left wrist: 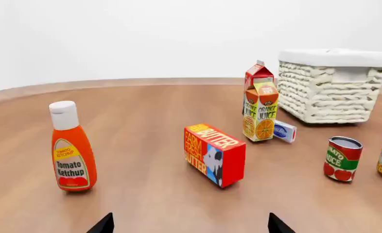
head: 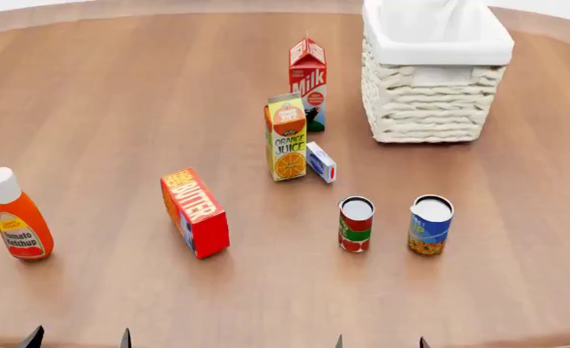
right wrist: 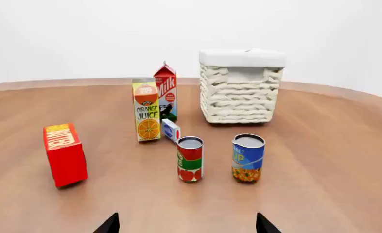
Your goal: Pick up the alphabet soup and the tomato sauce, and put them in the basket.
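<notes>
Wood-brown table, and nothing on it has been touched: both cans stand upright near its front edge, side by side but apart, the tomato sauce to the left of the alphabet soup. The basket sits well behind them, toward the far right.

The left gripper and the right gripper show only as dark fingertips at the frame edges, set wide apart and holding nothing.

I judge the cans to be the risk. They are small, smooth and round, so a pinch off-centre could tip one or send it rolling; with so little room between them, a finger coming down for one may knock the other. The basket is tall, so a can carried low could strike its rim.

The count: two cans, one basket, one ketchup bottle, one butter box, one orange juice carton, one milk carton, and one small blue-and-white box lying beside the juice.
</notes>
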Controlling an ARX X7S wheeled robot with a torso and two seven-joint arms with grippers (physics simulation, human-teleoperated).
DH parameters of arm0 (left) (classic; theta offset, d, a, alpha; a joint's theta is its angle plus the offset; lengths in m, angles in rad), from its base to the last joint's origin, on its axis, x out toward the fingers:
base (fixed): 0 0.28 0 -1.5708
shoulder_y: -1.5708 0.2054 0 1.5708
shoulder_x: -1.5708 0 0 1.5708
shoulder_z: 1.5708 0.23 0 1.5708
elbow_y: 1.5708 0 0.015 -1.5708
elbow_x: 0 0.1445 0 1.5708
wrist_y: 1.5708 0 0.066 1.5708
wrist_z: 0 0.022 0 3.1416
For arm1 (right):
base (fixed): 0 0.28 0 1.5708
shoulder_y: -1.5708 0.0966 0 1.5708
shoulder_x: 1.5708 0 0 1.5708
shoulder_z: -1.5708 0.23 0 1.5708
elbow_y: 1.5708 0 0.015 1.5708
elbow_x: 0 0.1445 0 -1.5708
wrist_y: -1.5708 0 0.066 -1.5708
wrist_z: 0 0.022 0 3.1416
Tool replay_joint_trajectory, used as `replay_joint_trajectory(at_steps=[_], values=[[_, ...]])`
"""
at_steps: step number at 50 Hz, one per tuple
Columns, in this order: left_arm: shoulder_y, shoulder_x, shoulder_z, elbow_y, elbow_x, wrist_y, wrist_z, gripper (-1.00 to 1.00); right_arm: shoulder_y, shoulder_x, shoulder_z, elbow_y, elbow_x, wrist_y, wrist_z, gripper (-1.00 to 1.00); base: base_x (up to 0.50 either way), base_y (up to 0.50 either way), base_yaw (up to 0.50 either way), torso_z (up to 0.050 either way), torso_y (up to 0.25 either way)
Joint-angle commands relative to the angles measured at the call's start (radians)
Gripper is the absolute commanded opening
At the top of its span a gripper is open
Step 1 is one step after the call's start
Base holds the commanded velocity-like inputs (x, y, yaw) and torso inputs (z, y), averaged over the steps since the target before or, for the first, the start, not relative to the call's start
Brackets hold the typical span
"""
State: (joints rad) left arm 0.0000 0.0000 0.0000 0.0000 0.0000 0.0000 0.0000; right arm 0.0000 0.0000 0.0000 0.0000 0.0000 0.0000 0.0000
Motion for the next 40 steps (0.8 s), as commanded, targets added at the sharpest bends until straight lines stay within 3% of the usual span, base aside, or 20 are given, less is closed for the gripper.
replay_joint_trajectory(at_steps=[1,6,15,20,24,26,36,37,39,40], values=[[-0.006,-0.010,0.010,-0.018,-0.010,0.012,-0.009,1.00,0.007,0.025,-0.032,0.013,0.025,-0.007,0.031,1.00,0.00,0.00,0.00,0.000,0.000],[0.028,-0.050,0.044,0.080,0.005,-0.023,-0.024,1.00,0.007,0.035,-0.029,-0.029,0.118,0.073,0.015,1.00,0.00,0.00,0.00,0.000,0.000],[0.028,-0.080,0.041,0.147,0.012,-0.070,-0.060,1.00,0.028,0.055,-0.042,-0.010,0.108,0.041,0.061,1.00,0.00,0.00,0.00,0.000,0.000],[0.045,-0.141,0.027,0.383,0.056,-0.187,-0.059,1.00,0.090,0.078,-0.030,-0.154,0.089,0.068,0.103,1.00,0.00,0.00,0.00,0.000,0.000],[0.048,-0.196,0.036,0.546,0.126,-0.200,-0.053,1.00,0.148,0.090,-0.010,-0.273,0.104,0.122,0.127,1.00,0.00,0.00,0.00,0.000,0.000],[0.054,-0.203,0.029,0.601,0.088,-0.190,-0.031,1.00,0.174,0.102,-0.001,-0.334,0.117,0.173,0.134,1.00,0.00,0.00,0.00,0.000,0.000],[0.004,-0.242,0.003,1.013,0.214,-0.368,-0.019,1.00,0.205,0.150,0.064,-0.602,0.181,0.295,0.167,1.00,0.00,0.00,0.00,0.000,0.000],[-0.007,-0.189,-0.029,1.047,0.250,-0.362,0.014,1.00,0.208,0.156,0.078,-0.644,0.204,0.314,0.166,1.00,0.00,0.00,0.00,0.000,0.000],[-0.027,-0.006,-0.119,1.047,0.331,-0.277,0.227,1.00,0.183,0.155,0.077,-0.640,0.196,0.250,0.157,1.00,0.00,0.00,0.00,0.000,0.000],[-0.029,-0.001,-0.127,1.047,0.324,-0.266,0.232,1.00,0.182,0.161,0.078,-0.673,0.190,0.254,0.161,1.00,0.00,0.00,0.00,0.000,0.000]])
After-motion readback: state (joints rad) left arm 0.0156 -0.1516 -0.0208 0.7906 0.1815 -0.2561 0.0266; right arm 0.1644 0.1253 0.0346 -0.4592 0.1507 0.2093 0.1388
